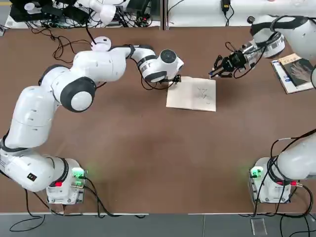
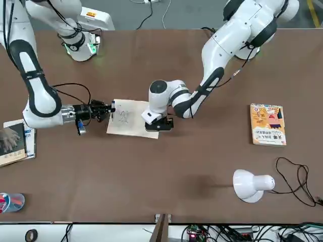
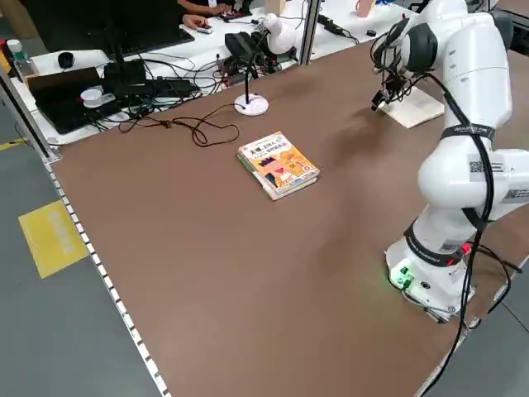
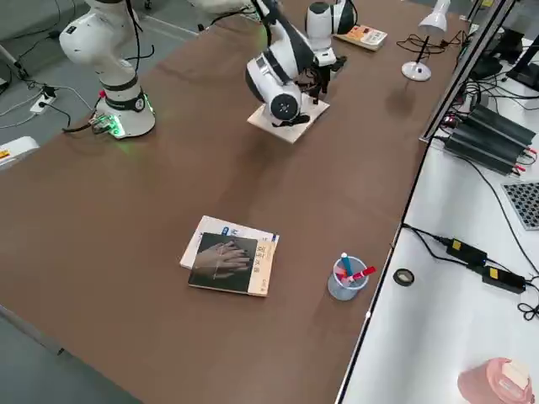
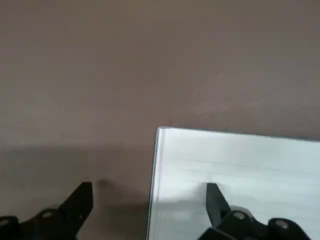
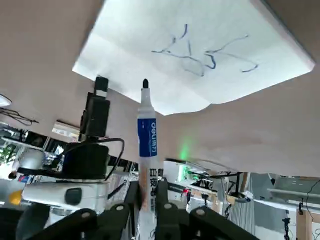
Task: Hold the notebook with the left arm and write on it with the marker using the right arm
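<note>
Upright, the marker [image 6: 147, 135] sits clenched between the right gripper's [image 6: 147, 207] fingers — tip beside the notebook [image 6: 190, 55].

notebook [image 6: 150, 30]: blue handwriting, illegible | marker [image 6: 147, 137]: white lettering on blue label, unclear | orange-yellow book [image 2: 268, 124]: Chinese characters, too small

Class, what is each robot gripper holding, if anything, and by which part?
Right gripper: the white, blue-labelled marker, by its rear barrel. Left gripper: nothing.
</note>
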Tool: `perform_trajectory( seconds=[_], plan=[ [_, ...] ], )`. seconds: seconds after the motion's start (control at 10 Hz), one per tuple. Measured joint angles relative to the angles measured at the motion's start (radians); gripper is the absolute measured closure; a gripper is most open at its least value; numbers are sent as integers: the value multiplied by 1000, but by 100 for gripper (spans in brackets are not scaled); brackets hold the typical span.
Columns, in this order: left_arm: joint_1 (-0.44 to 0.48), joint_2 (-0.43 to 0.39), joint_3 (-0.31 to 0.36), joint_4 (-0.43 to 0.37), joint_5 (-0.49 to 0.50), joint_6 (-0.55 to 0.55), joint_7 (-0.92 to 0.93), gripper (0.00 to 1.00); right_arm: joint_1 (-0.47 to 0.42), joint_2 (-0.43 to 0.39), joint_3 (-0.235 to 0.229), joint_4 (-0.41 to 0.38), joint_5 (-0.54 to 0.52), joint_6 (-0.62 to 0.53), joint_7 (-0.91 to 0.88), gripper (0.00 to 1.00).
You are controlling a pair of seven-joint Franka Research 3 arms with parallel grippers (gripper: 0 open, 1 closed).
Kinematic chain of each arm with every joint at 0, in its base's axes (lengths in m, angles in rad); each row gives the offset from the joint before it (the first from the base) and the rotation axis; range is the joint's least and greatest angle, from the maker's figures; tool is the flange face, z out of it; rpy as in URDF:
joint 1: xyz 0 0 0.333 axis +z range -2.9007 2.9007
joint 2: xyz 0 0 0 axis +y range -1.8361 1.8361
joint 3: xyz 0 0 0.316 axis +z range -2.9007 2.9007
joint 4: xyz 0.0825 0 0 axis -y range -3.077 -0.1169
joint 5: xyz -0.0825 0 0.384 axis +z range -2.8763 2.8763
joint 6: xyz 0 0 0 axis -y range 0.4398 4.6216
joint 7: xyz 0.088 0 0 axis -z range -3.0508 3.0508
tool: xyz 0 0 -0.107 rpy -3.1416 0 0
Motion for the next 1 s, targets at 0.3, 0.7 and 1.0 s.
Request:
perform_trajectory(
  seconds=[0.3,0.7,1.0],
  plan=[
    [0,0,0,0,0,0,0,0,-2,8,1,-55,56,0,-86,82],
    [0,0,0,0,0,0,0,0,-2,19,1,-106,89,0,-153,82],
    [0,0,0,0,0,0,0,0,-2,28,1,-144,93,1,-228,82]
  ],
)
